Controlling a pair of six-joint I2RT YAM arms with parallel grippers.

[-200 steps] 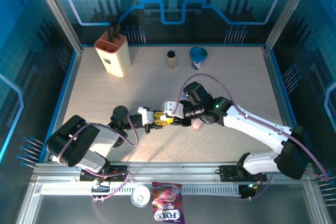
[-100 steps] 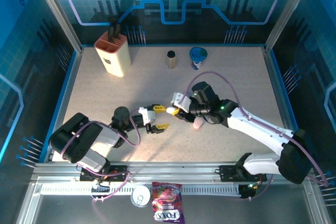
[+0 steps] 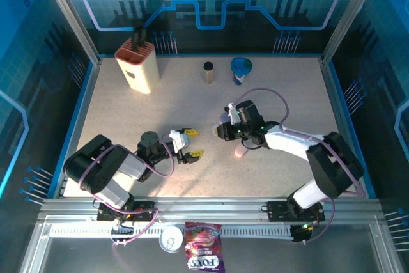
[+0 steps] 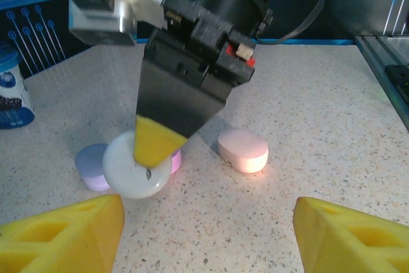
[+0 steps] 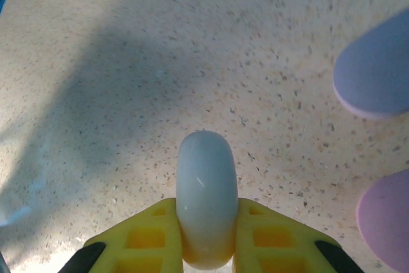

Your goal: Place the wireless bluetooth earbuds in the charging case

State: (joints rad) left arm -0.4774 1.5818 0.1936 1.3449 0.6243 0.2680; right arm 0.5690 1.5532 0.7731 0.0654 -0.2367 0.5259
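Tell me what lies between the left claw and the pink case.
Bare tabletop, shown in the left wrist view, between the open left claw and the pink case.

Yellow fingers (image 5: 144, 242), white case (image 5: 206, 196), pink case (image 4: 243, 150), lavender case (image 4: 91, 165), speckled beige table (image 4: 319, 119).

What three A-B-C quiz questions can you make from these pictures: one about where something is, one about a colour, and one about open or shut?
1. Where is the pink case?
A lying on the table
B hanging in the air
C stacked on another case

2. What colour is the case pinched in the right gripper?
A black
B white
C green

3. How is the left gripper?
A shut on a case
B shut on nothing
C open

Answers:
1 A, it rests flat on the speckled top.
2 B, the yellow fingers squeeze a white case.
3 C, its two fingers stand far apart with nothing between them.
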